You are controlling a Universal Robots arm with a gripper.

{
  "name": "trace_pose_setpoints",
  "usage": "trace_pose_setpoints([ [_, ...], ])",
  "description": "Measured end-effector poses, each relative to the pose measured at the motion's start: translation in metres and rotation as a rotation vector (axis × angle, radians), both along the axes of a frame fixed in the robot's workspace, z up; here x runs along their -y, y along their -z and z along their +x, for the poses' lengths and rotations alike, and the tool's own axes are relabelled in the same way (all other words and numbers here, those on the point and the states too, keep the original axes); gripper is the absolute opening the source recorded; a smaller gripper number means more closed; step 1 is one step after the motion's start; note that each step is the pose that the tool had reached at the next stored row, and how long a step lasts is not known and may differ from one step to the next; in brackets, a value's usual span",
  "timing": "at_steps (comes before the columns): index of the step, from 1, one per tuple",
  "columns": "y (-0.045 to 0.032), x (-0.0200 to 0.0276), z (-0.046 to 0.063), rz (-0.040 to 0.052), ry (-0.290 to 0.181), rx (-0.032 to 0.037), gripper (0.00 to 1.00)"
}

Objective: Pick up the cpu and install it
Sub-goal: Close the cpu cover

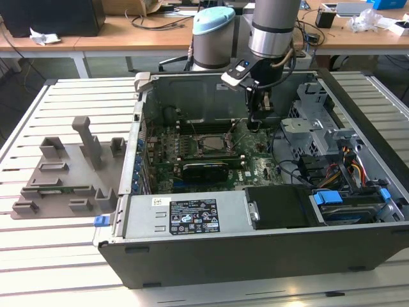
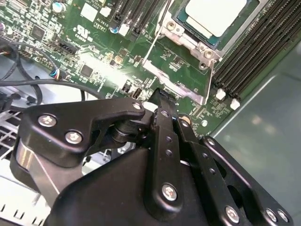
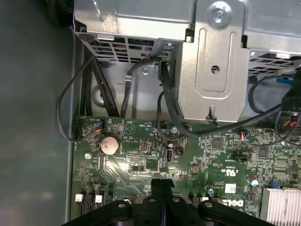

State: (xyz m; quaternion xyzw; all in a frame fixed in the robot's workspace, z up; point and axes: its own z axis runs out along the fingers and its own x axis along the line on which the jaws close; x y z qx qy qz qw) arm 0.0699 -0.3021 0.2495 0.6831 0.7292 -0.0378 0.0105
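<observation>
Looking at your hand [image 2: 161,98], you see its fingers pressed together, gripping nothing, hovering near the socket frame [image 2: 180,29]; the cpu [image 2: 215,14] lies flat inside that frame.

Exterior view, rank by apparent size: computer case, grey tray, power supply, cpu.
1. computer case, largest by far.
2. grey tray and power supply: about alike. The power supply seems nearer the camera, so they are not ranked.
3. cpu, smallest.
</observation>
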Motion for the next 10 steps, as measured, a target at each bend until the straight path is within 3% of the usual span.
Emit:
trace_pose_setpoints([
  [3, 0.0013, 0.0, -0.006, 0.0073, -0.014, -0.0002, 0.11],
  [10, 0.0013, 0.0, -0.017, 0.0075, -0.015, -0.0001, 0.11],
])
